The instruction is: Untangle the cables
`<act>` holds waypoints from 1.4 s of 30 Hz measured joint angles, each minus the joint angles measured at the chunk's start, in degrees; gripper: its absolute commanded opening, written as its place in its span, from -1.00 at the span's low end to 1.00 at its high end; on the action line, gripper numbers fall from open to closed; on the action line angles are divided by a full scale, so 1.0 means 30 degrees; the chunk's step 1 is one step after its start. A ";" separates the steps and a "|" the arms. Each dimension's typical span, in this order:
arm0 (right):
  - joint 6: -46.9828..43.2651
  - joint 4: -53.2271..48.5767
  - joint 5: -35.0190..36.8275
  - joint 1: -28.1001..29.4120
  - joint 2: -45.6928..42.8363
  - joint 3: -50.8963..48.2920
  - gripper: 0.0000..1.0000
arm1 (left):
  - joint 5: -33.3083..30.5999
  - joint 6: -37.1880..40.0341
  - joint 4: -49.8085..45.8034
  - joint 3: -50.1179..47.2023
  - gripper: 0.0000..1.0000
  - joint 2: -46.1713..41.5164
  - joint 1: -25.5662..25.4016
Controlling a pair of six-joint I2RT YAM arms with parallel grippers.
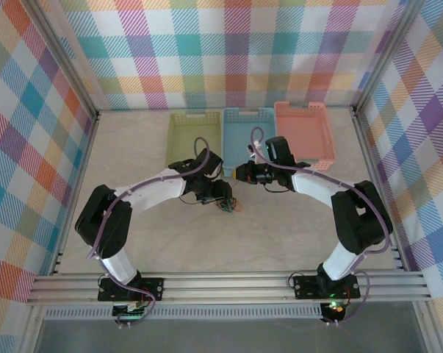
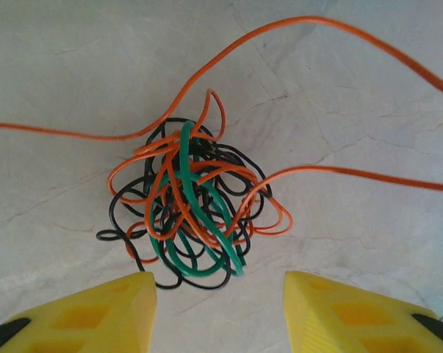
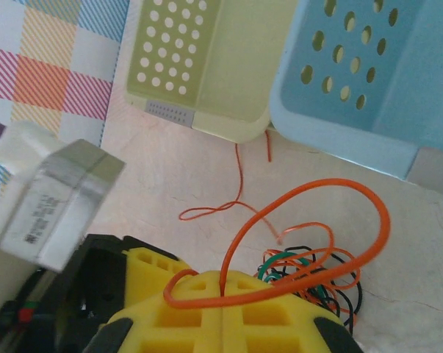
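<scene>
**A:** Where are the cables (image 2: 188, 206)?

**B:** On the table (image 2: 368, 88), 1 knot of orange, green and black strands. It lies just ahead of the left gripper (image 2: 218, 283), whose fingers stand apart and touch nothing.

**A:** How would they handle?

**B:** Light, thin and limp, probably a bit springy. A hard pull may drag the whole knot, so pinch a free orange run outside the clump.

**A:** The right gripper (image 3: 222, 285)?

**B:** Fingers together, seemingly pinching an orange strand (image 3: 331, 182) that loops up from the knot, near the green basket (image 3: 206, 66) and blue basket (image 3: 368, 73).
</scene>
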 measured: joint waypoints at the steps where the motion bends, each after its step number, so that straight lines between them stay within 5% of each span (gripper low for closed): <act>1: 0.0066 0.0080 -0.0022 0.0000 0.0000 -0.0015 -1.00 | -0.0124 0.0066 -0.0131 0.0160 -0.07 0.0197 -0.0051; 27: 0.0925 0.0933 -0.0211 -0.0481 0.0044 -0.0765 -1.00 | -0.0998 0.1392 -0.1268 0.1399 -0.59 0.2171 -0.0211; 42: 0.1290 0.1472 0.0007 -0.1056 -0.0350 -0.1698 -1.00 | -0.1829 0.1865 -0.1384 0.0998 -0.71 0.2171 -0.0204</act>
